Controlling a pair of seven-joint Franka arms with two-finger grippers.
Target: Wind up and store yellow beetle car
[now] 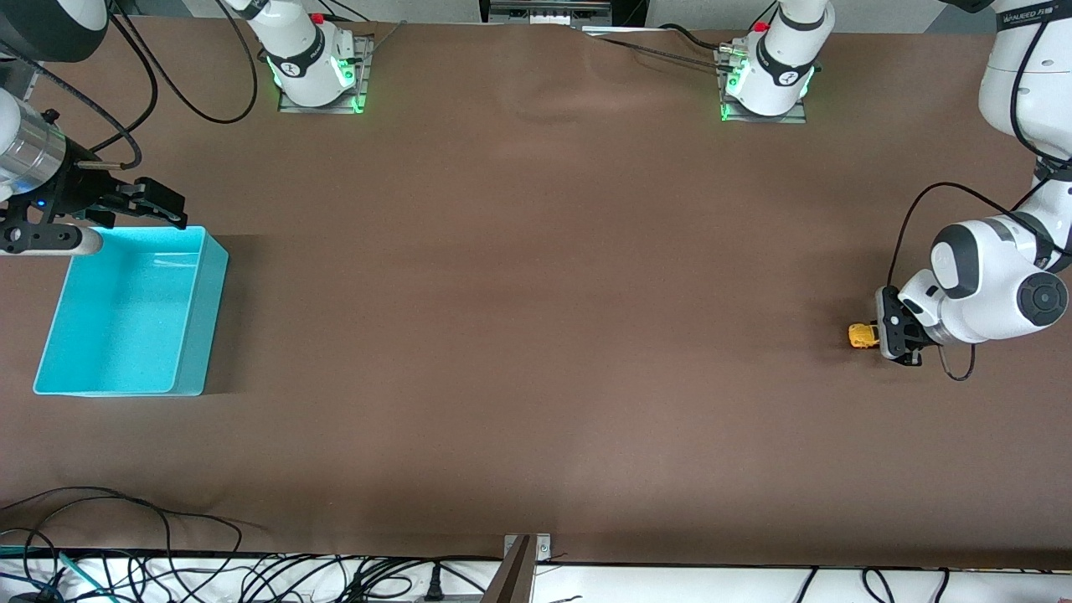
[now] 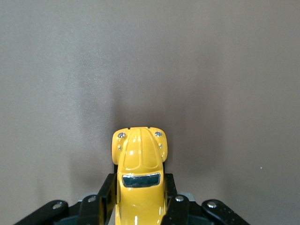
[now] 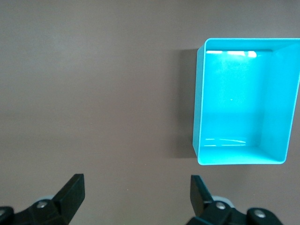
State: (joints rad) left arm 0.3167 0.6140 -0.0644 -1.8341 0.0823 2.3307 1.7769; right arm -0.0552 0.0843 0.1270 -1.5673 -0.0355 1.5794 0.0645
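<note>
Between left gripper point(image 2: 139, 206) fingers point(image 2: 107, 190) — yellow beetle car point(image 2: 139, 173).

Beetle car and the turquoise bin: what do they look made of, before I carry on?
Yellow beetle car, held in the shut left gripper: glossy painted shell, sharp highlights; metal or hard plastic, can't tell. Turquoise bin near the open right gripper: likely thin moulded plastic, smooth with soft reflections inside.
</note>
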